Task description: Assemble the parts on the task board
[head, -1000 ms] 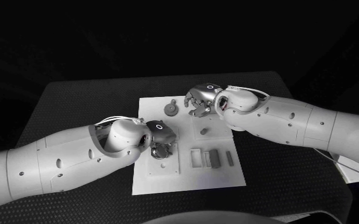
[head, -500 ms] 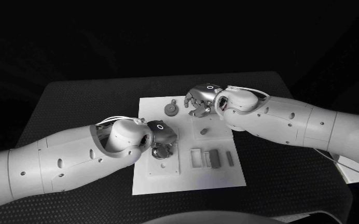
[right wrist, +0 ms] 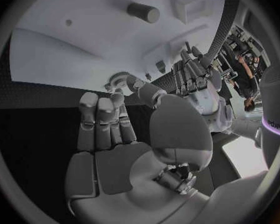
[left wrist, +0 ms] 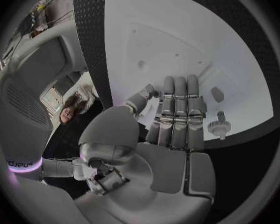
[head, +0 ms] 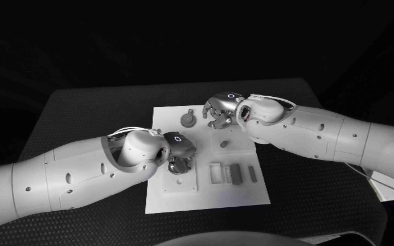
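The white task board [head: 209,197] lies in the middle of the table. A grey gear [head: 188,121] rests near its far left corner, and a short grey peg [head: 223,143] stands near the middle. My left hand [head: 177,154] hovers over the board's left side, fingers [left wrist: 176,109] stretched out together, nothing in them. My right hand [head: 219,110] hangs over the far edge just right of the gear, holding nothing. In the right wrist view its thumb tip is close to the gear [right wrist: 118,79], and the peg [right wrist: 143,12] stands further off. The gear [left wrist: 219,129] also lies beyond my left hand's fingers.
Near the board's front right lie a pale rectangular frame [head: 215,173], a dark block [head: 236,173] and a thin bar [head: 252,173]. The black table [head: 90,115] surrounds the board, with room to the left and behind.
My left hand has barely moved. The right hand and the parts have stayed put.
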